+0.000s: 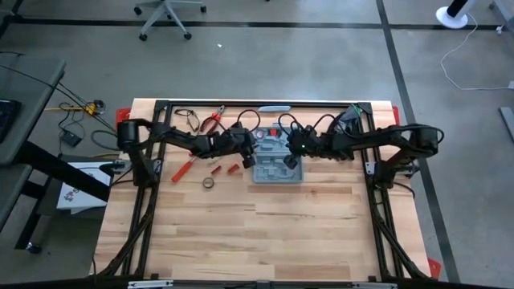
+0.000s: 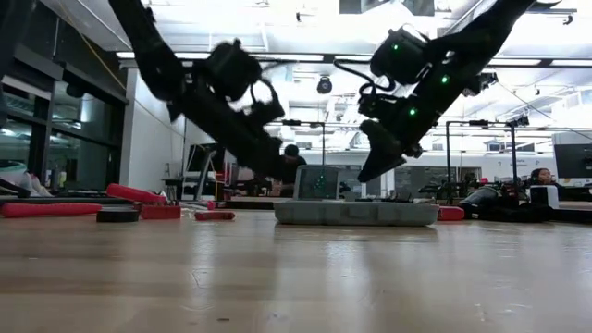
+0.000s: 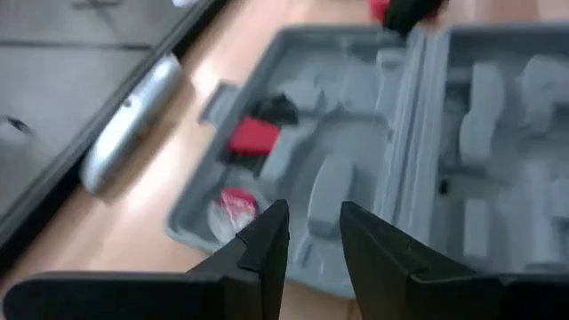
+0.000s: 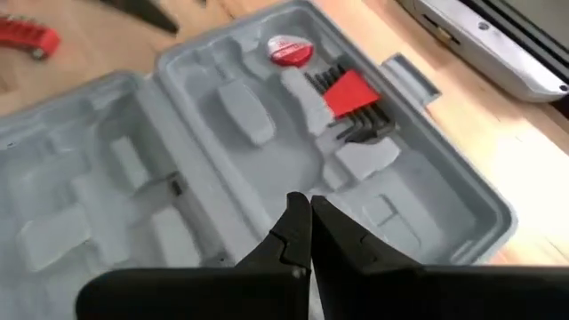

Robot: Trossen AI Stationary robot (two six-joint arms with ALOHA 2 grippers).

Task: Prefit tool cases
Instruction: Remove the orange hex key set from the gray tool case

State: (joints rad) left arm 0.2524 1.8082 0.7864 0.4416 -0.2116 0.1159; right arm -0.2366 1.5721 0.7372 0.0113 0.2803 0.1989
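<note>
The grey tool case [image 1: 278,175] lies open and flat on the wooden table, both moulded halves facing up. One half holds a red hex-key set [image 4: 348,92] and a small round red piece [image 4: 286,52]. My left gripper [image 3: 313,220] hovers open over that half's edge [image 3: 267,258], with nothing between its fingers. My right gripper [image 4: 303,212] hangs shut above the middle of the case [image 4: 222,178]. In the low view its tip [image 2: 368,172] stands clear of the case [image 2: 356,214].
Loose red-handled tools [image 1: 183,168] [image 1: 223,169], a small roll of tape [image 1: 209,183] and pliers [image 1: 211,122] lie left of the case. A silver bar [image 1: 273,107] lies along the table's far edge. Bare wood stretches toward the near edge [image 1: 265,241].
</note>
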